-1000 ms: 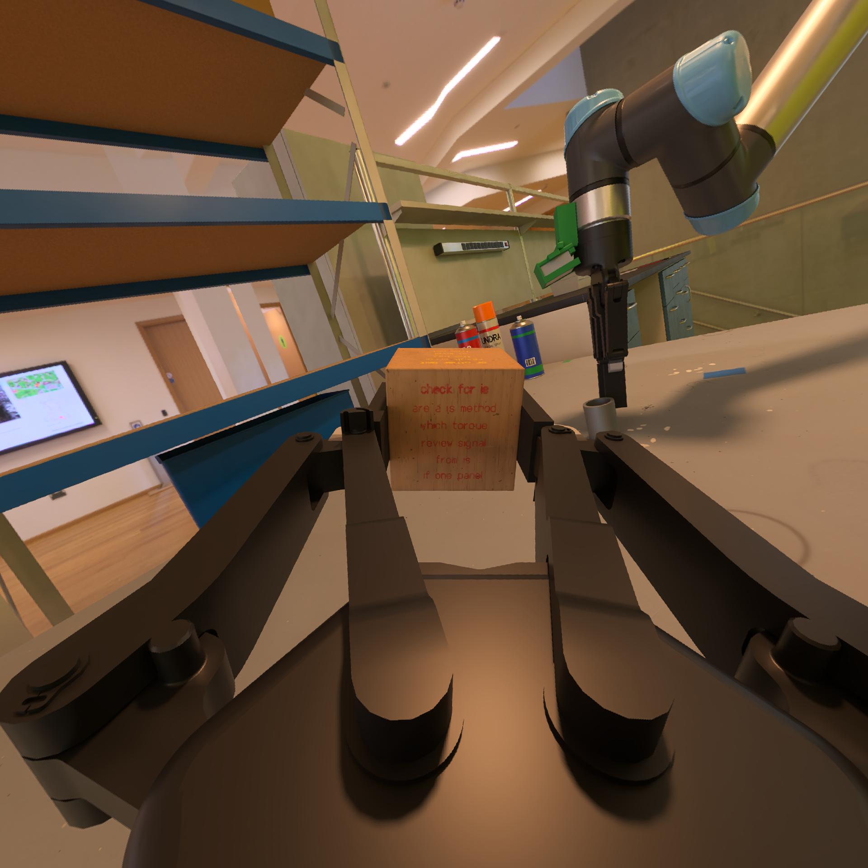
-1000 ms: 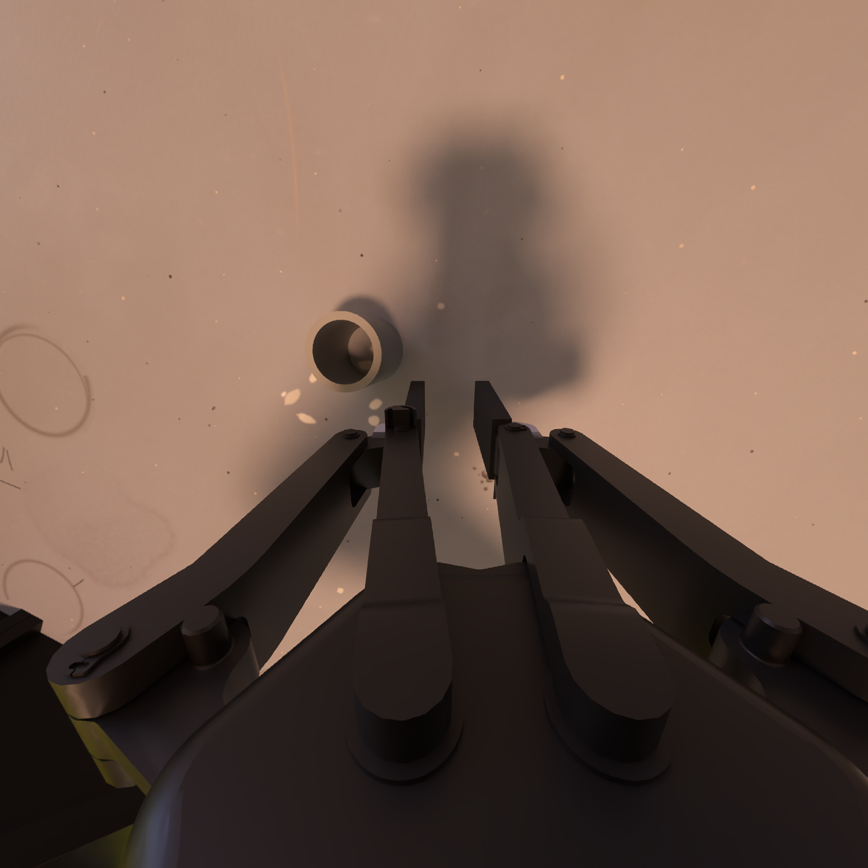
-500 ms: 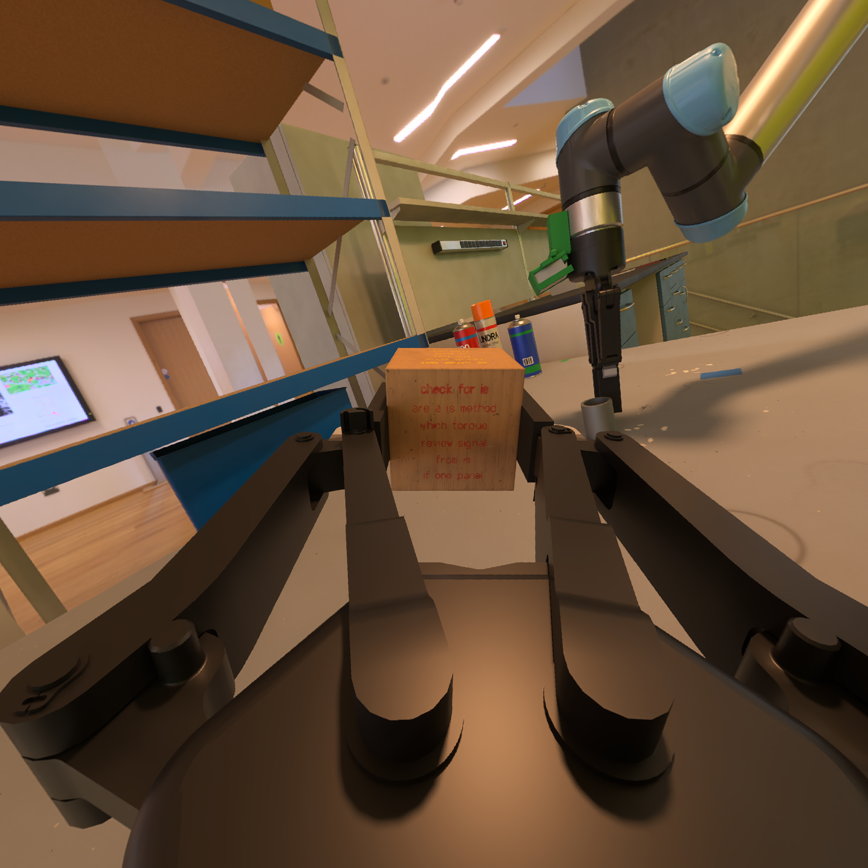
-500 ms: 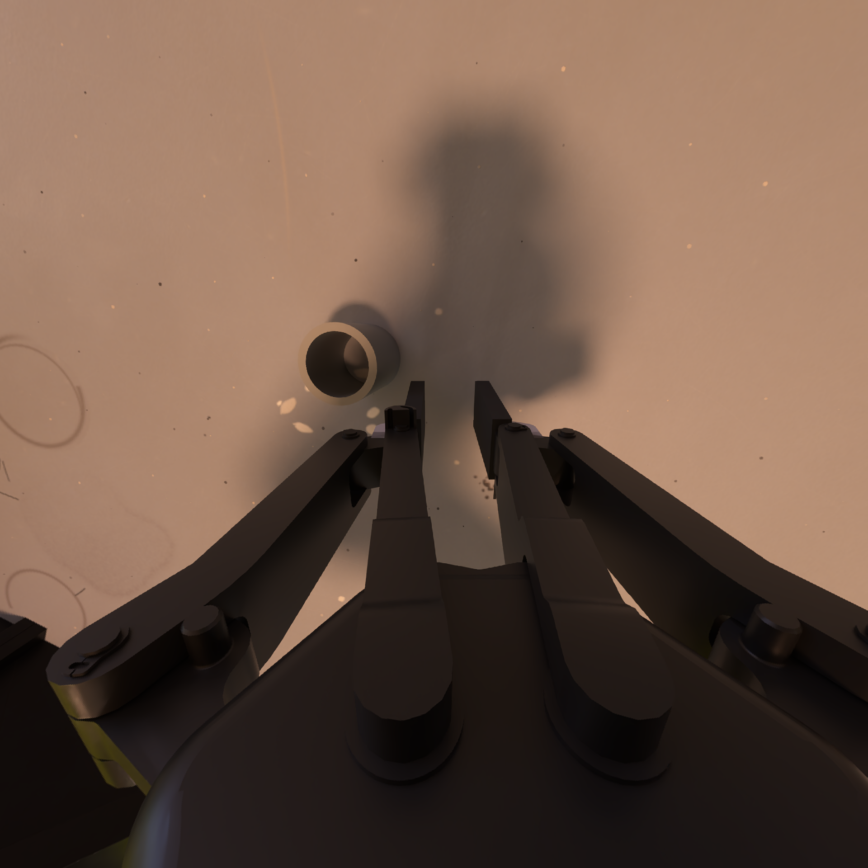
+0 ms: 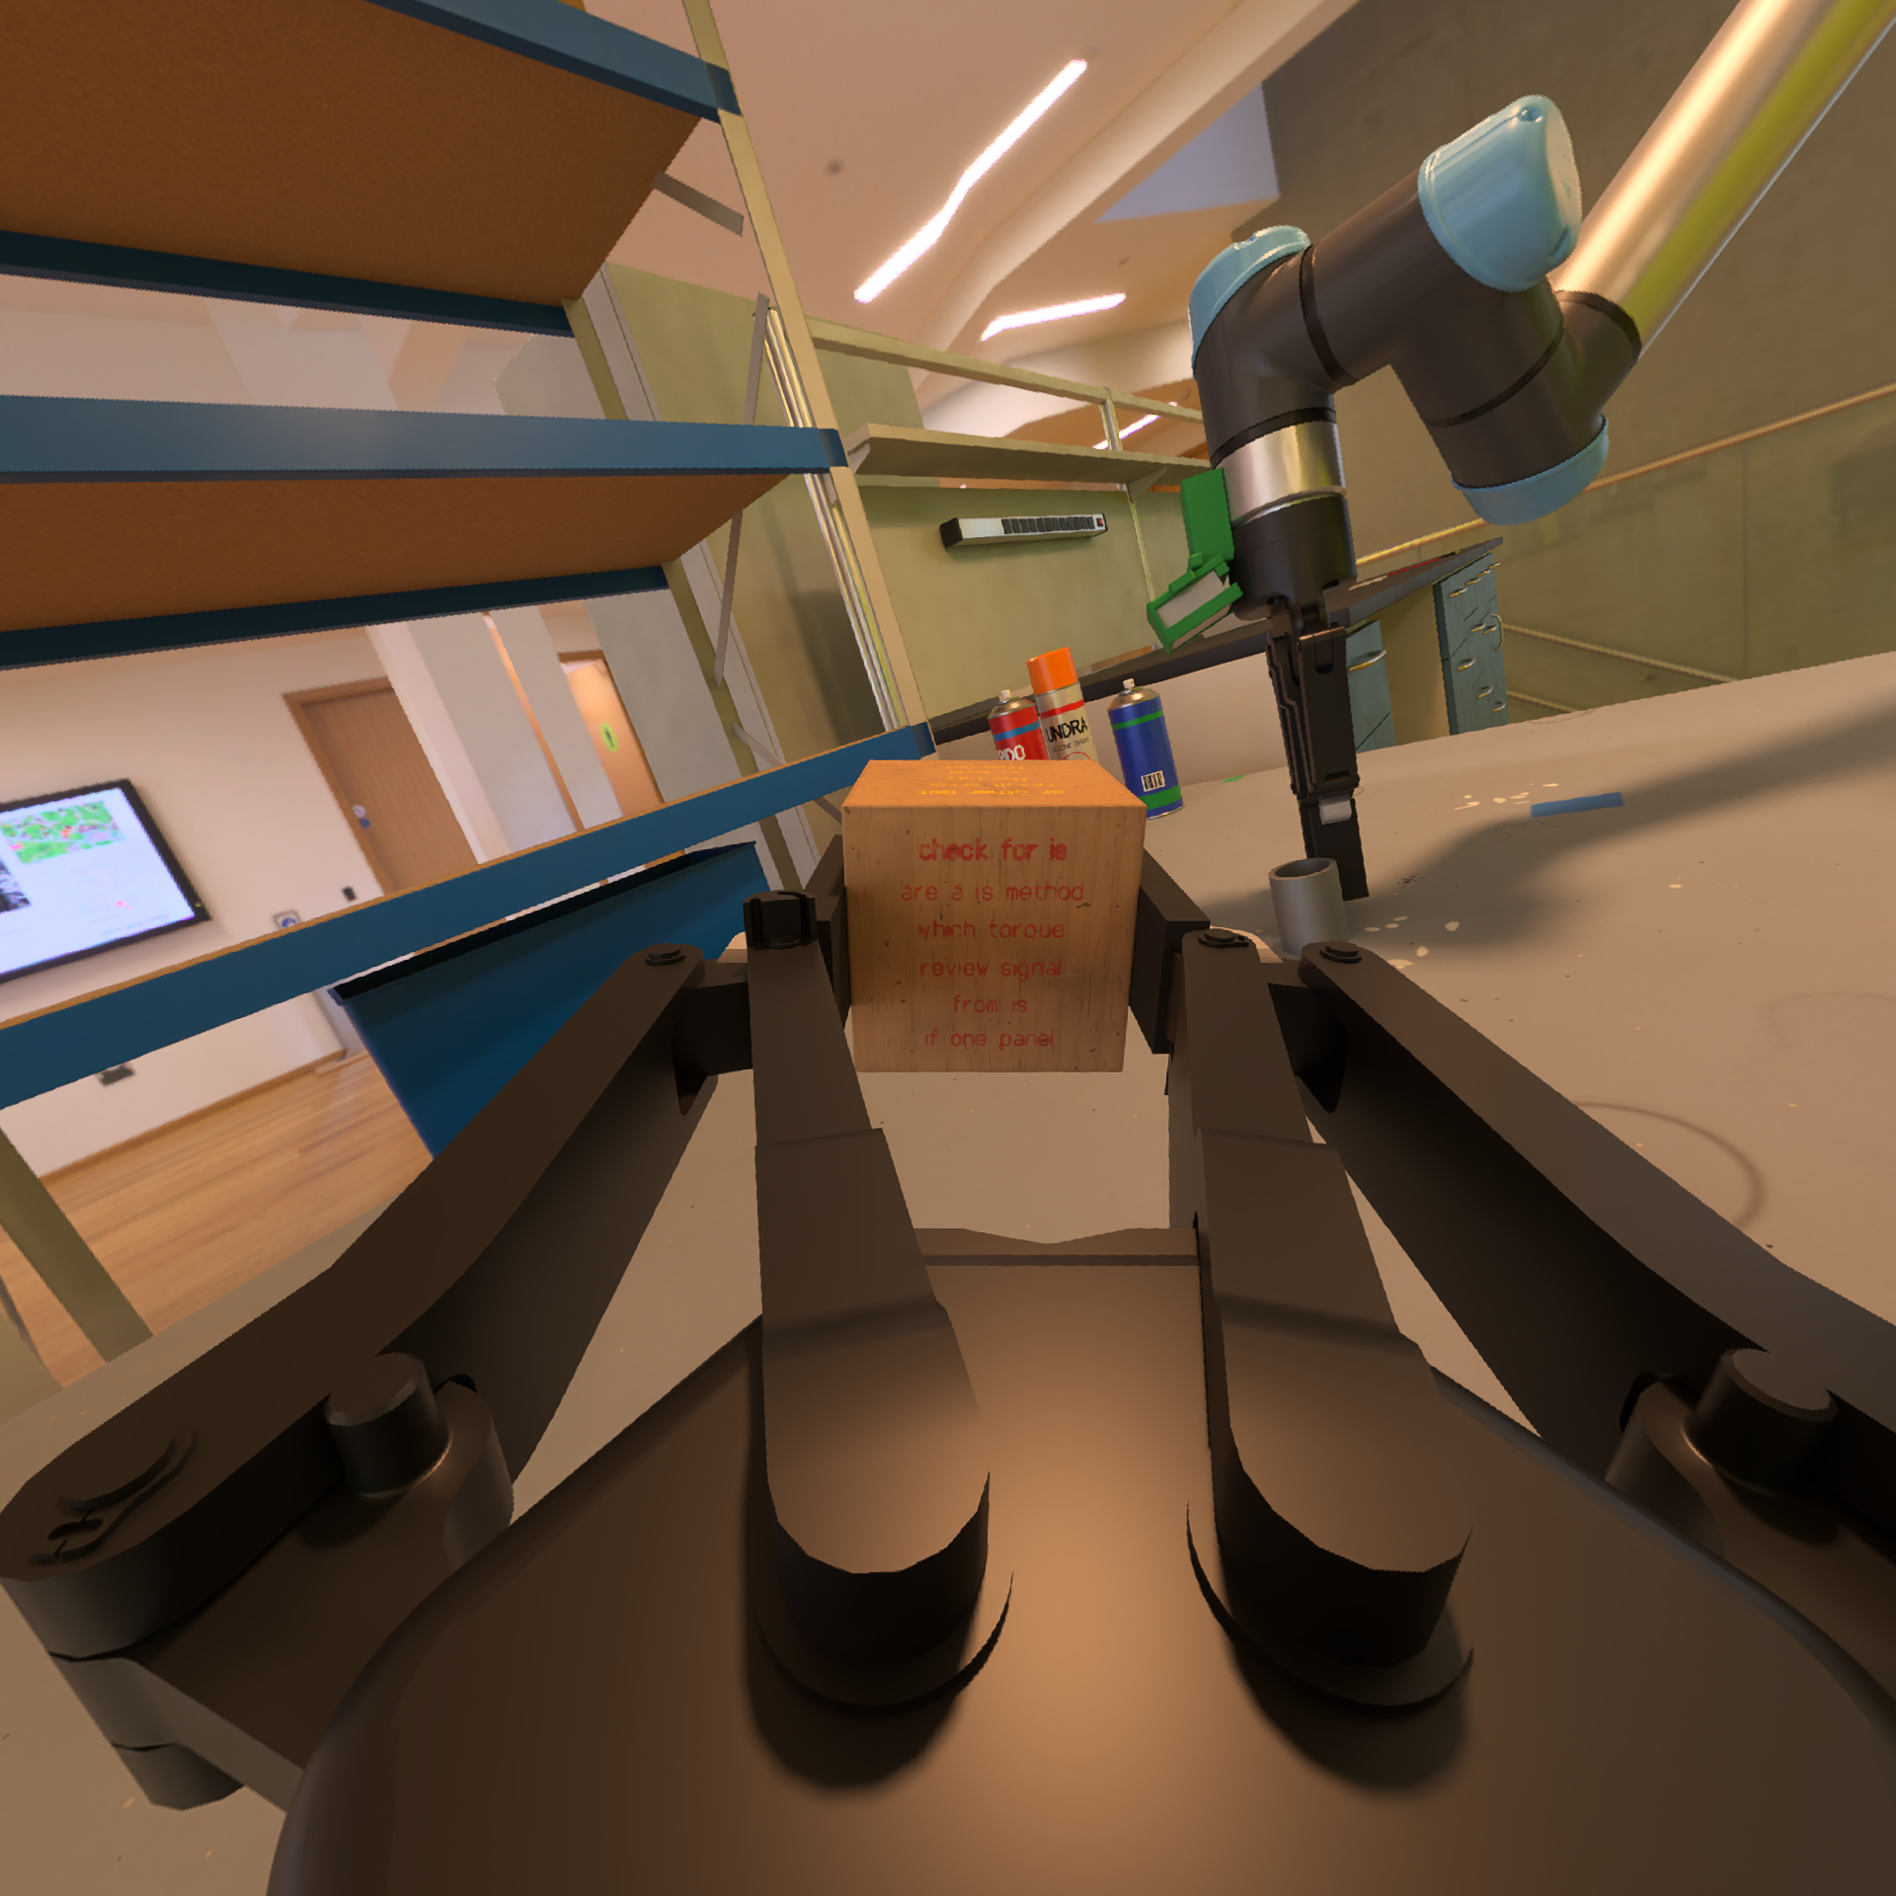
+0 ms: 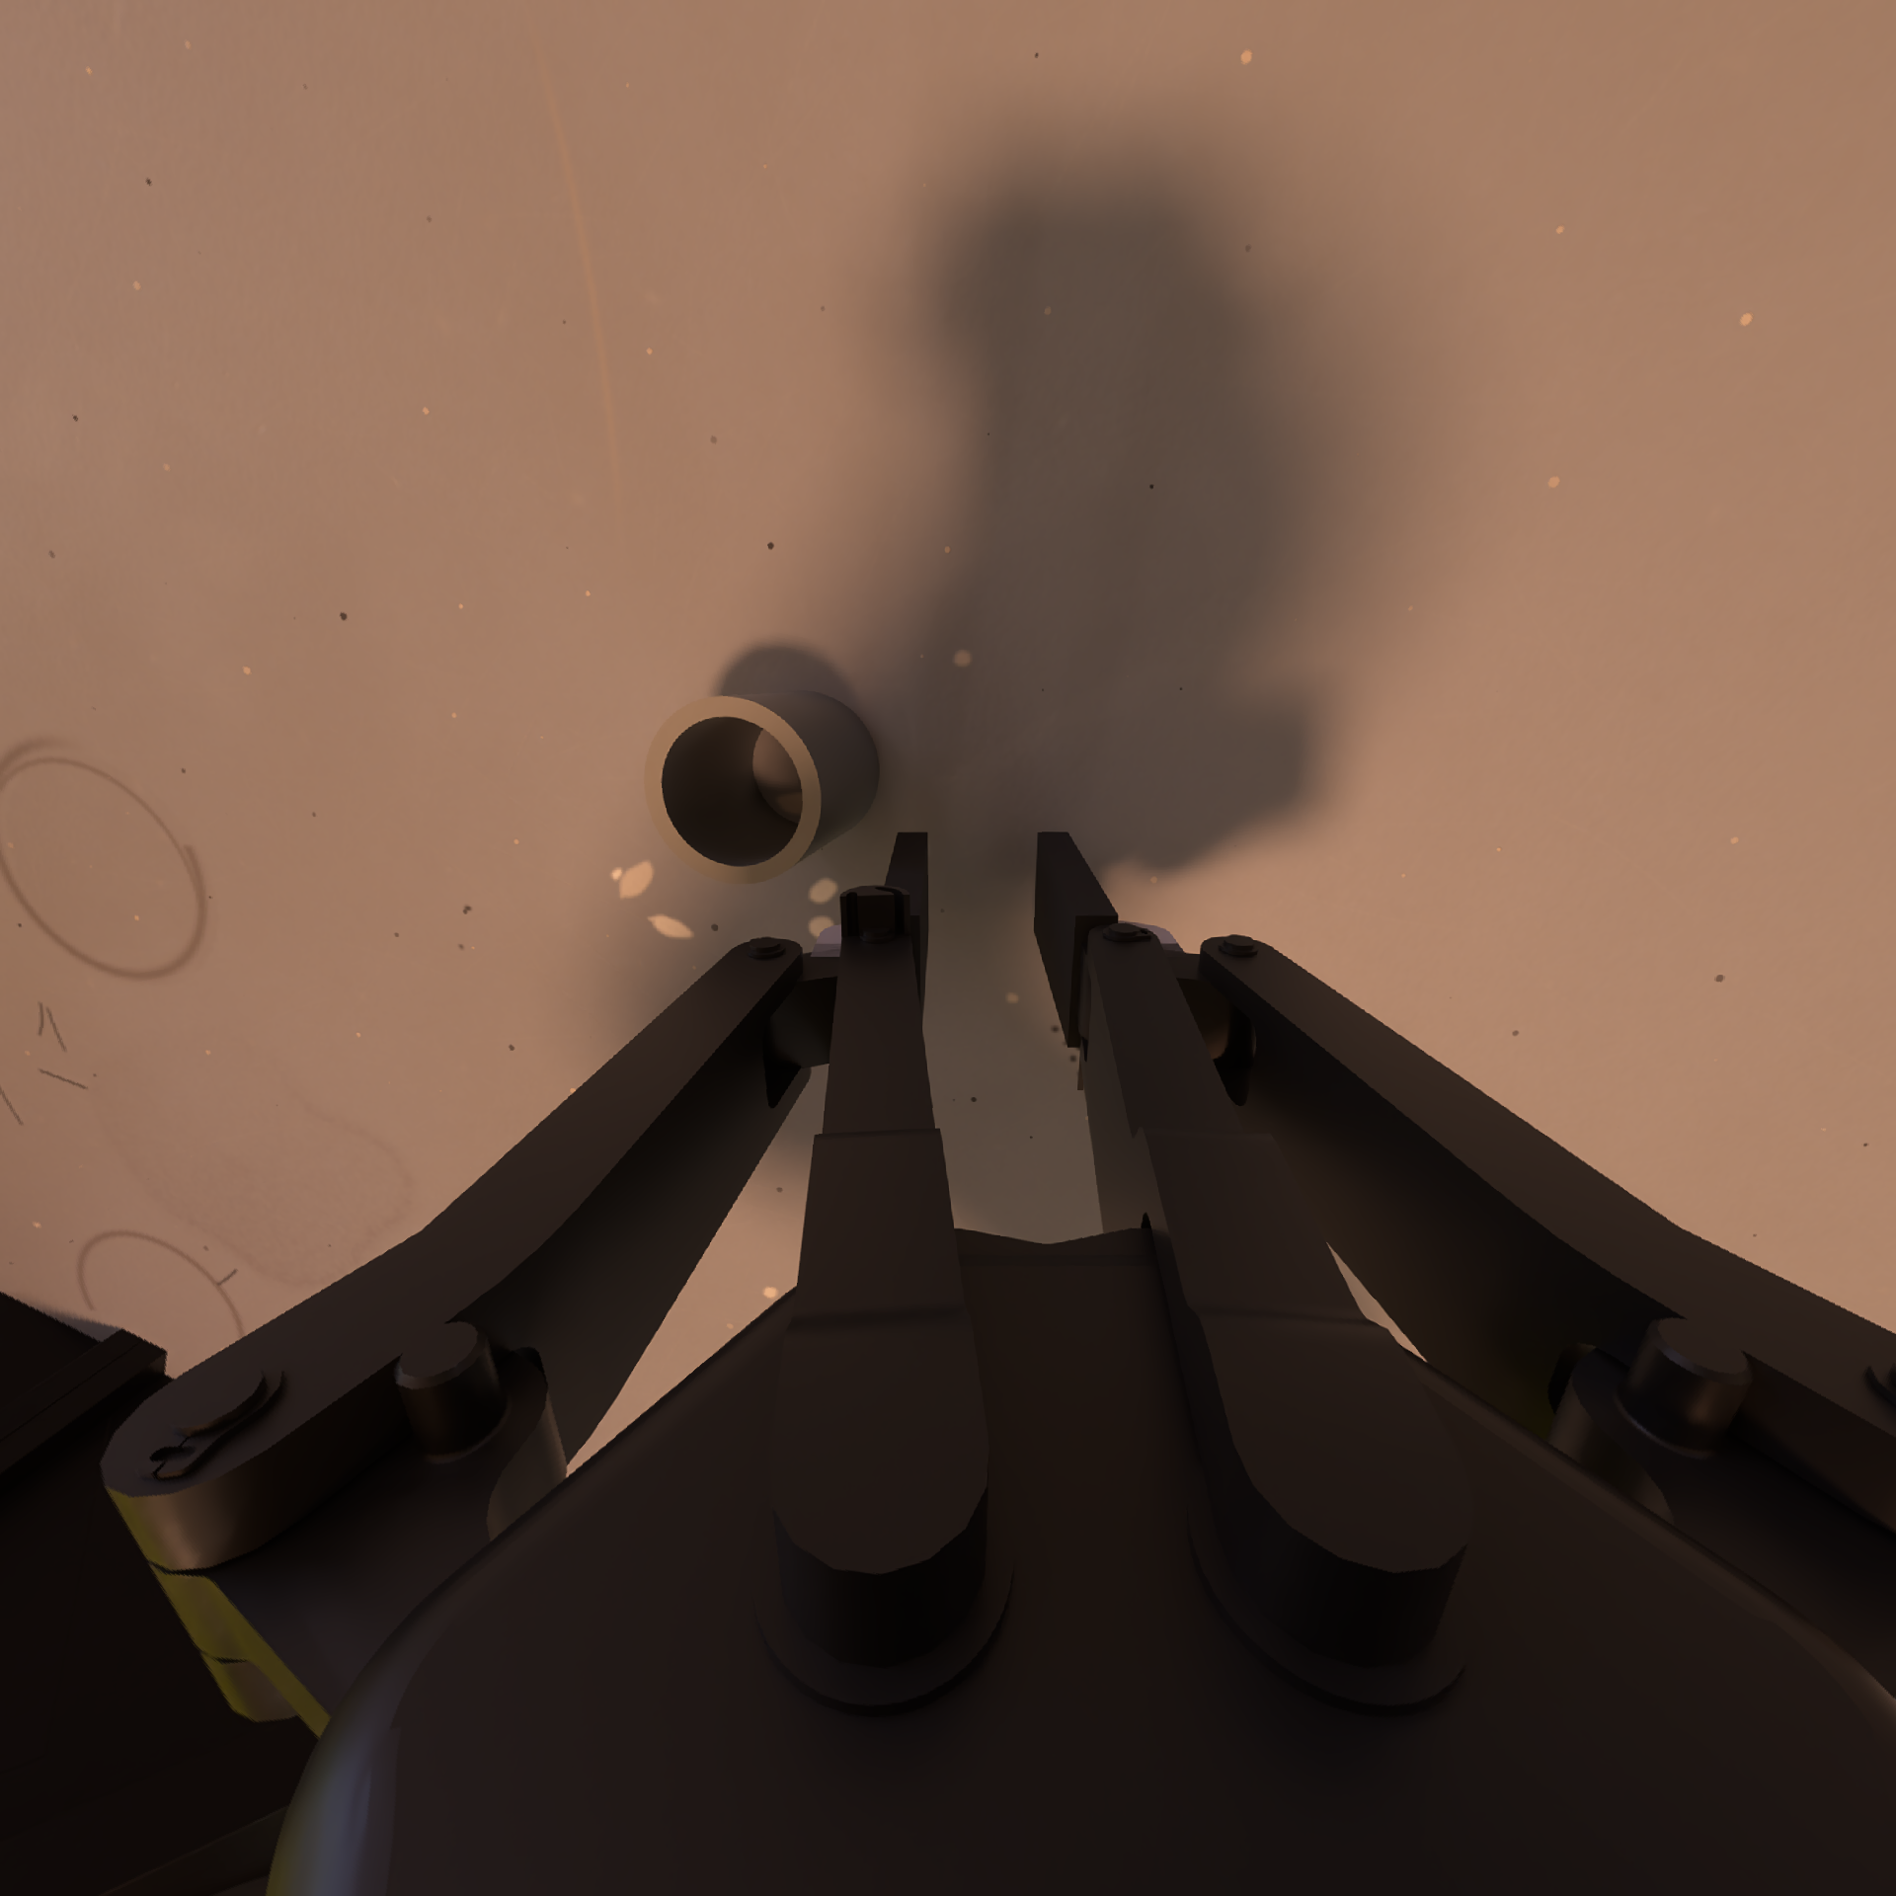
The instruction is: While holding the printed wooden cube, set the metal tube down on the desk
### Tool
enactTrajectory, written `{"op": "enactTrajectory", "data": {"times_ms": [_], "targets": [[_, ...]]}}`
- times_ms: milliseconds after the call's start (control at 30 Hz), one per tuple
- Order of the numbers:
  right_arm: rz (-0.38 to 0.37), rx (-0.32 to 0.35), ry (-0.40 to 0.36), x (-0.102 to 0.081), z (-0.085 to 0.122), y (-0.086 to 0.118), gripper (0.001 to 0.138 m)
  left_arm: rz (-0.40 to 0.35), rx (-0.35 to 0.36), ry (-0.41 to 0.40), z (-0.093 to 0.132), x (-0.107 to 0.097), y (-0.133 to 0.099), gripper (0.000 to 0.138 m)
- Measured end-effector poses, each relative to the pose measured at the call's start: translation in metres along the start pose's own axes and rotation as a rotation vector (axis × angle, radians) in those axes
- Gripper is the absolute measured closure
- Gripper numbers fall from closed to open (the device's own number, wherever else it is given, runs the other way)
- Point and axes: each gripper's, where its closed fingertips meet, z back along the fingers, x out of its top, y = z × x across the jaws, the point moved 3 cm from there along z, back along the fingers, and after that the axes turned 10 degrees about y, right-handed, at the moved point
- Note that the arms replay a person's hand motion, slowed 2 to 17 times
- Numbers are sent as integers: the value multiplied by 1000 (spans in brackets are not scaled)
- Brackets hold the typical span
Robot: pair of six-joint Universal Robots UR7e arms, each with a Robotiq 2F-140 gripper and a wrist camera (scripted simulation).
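Holding the cube, tube on the desk

Clamping from both sides, the left gripper (image 5: 990, 923) has the wooden cube (image 5: 993, 929) with red print held above the desk (image 5: 1642, 1026). Off to its right the metal tube (image 6: 764, 785) stands upright on the desk, free of any grip. The right gripper (image 6: 982, 872) points straight down just beside the tube, its fingers a narrow gap apart and empty. Three spray cans (image 5: 1077, 718) stand behind the cube

Grey-tan counter (image 5: 1601, 1026), speckled, faint ring marks. Metal tube (image 6: 764, 785) stands upright on it, open end up. Three spray cans (image 5: 1067, 718) at far edge. Blue strip (image 5: 1575, 807) lies flat, well apart.
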Motion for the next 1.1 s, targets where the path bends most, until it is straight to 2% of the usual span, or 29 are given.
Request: {"op": "enactTrajectory", "data": {"times_ms": [267,767,1100], "targets": [[-11,10,-15,0,1,1,111,-2,3,2,0,0,0,78],[-26,101,-32,0,0,8,111,4,3,-2,0,0,1,78],[-34,119,-54,0,3,9,108,8,2,-3,0,0,2,78]]}}
